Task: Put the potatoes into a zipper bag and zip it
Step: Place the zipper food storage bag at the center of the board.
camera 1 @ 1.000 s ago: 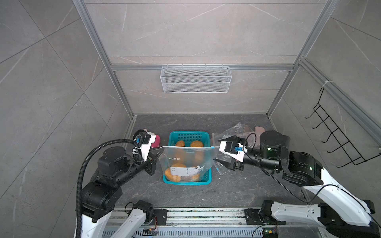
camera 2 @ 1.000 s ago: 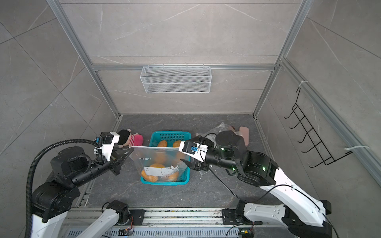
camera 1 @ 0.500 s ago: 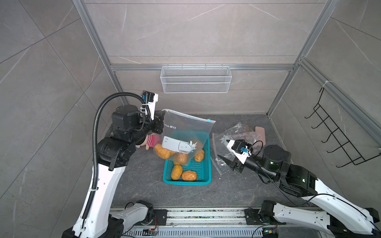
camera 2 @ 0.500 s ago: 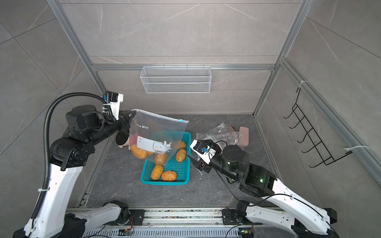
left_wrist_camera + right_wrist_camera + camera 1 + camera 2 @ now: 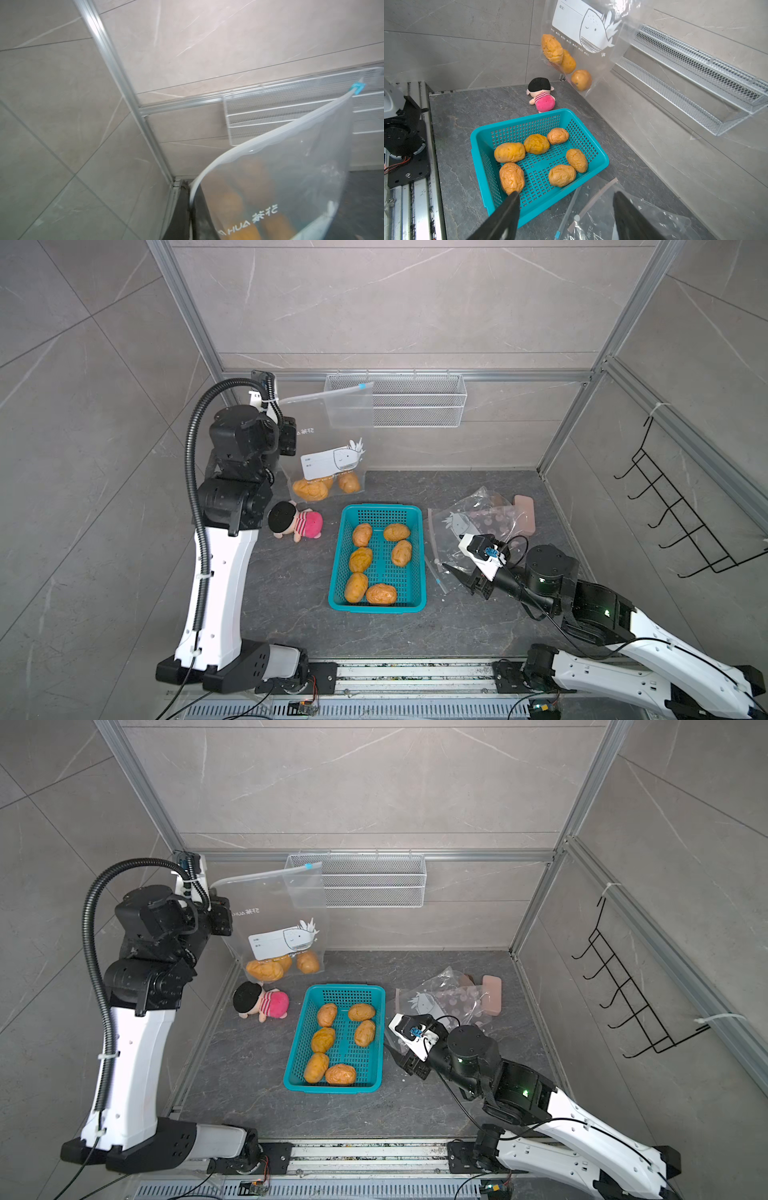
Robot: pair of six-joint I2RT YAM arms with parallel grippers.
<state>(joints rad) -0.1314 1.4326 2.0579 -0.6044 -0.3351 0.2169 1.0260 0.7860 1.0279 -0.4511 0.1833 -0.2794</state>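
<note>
Above the worktop's far left corner, the left gripper (image 5: 291, 437), pinched shut on the zipper bag (image 5: 328, 427), holds it aloft with three potatoes (image 5: 309, 489) inside, while six potatoes (image 5: 360, 560) remain unbagged in the teal basket (image 5: 376, 606) mid-worktop, beside the wide-open, empty right gripper (image 5: 566, 199).

Desk (image 5: 291, 614) is free in front of basket (image 5: 376, 514) & left-front of it. Basket open from above. Doll (image 5: 301, 524) lies betw. basket & left wall. Hung bag (image 5: 332, 423) fills air over back-left corner; flat bag (image 5: 469, 522) covers desk right of basket.
</note>
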